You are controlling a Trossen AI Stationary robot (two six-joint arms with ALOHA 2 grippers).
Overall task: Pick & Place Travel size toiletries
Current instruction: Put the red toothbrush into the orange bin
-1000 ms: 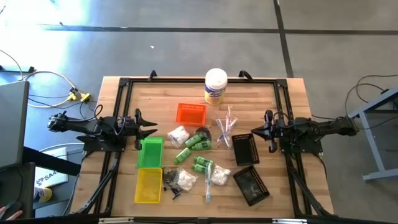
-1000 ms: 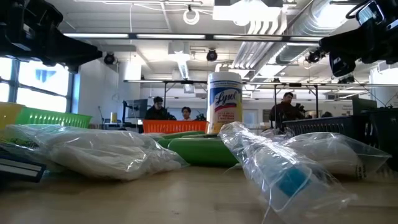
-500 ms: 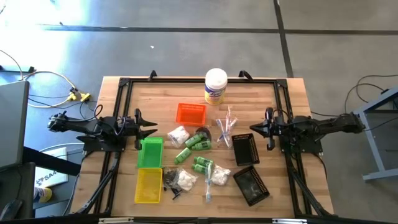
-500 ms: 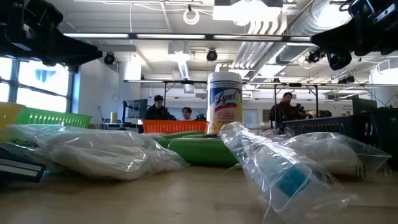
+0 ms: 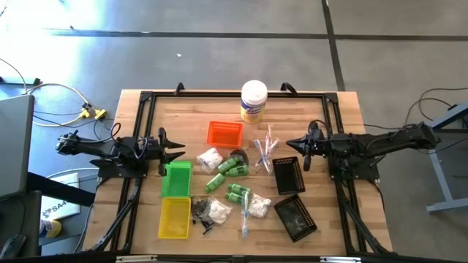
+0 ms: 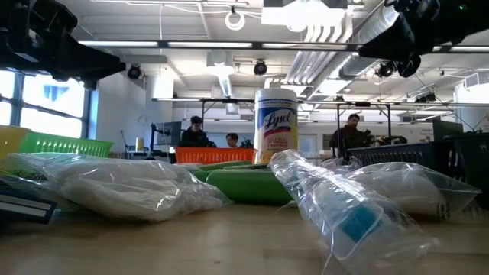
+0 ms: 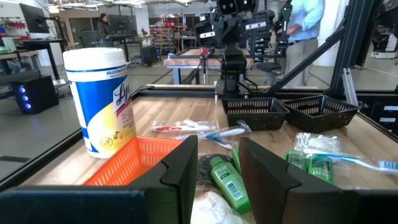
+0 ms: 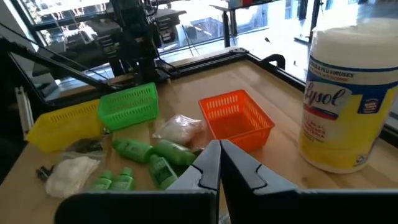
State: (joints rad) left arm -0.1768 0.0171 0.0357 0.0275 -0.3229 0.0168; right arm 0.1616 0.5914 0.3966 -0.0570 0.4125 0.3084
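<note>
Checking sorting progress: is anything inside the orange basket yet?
No, the orange basket shows only bare mesh in the high view.

A white Lysol canister [image 5: 254, 100] with a yellow label stands upright at twelve o'clock on the wooden counter [image 5: 197, 106]; an orange mesh tray [image 5: 224, 133] sits just below it; green [image 5: 176, 180] and yellow [image 5: 175, 217] trays line up toward eight o'clock; two black trays [image 5: 288, 174] [image 5: 296, 217] lie toward four o'clock; people [image 6: 351, 134] work at distant benches.
</note>
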